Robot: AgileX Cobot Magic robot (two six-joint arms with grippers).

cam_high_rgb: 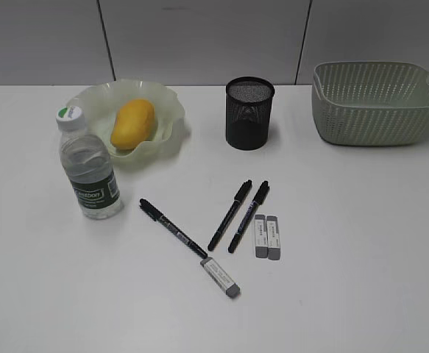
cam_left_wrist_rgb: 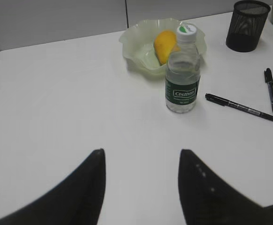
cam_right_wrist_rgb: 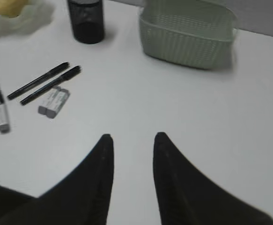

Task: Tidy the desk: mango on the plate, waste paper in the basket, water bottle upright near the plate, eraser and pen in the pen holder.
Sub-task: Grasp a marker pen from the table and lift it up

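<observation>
**Desk half sorted, both grippers empty**

Plain white flat desk (cam_high_rgb: 361, 279). Pale green woven-look plastic basket (cam_high_rgb: 376, 103) at 1 o'clock, wavy translucent green plate (cam_high_rgb: 171, 118) at 11 holding the yellow-orange mango (cam_high_rgb: 133, 123). Clear green-labelled water bottle (cam_high_rgb: 89, 169) upright beside it, black mesh pen holder (cam_high_rgb: 249, 114) at 12. Three black pens (cam_high_rgb: 229, 215) and three grey erasers (cam_high_rgb: 266, 237) lie mid-desk. Left gripper (cam_left_wrist_rgb: 142, 154) and right gripper (cam_right_wrist_rgb: 133, 138) fingers spread, holding nothing.

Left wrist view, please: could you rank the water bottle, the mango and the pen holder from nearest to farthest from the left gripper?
From the left gripper, open and empty over the desk:
1. Water bottle, upright, ahead and slightly right.
2. Mango, just behind the bottle, in the plate.
3. Pen holder, far right corner.
</observation>
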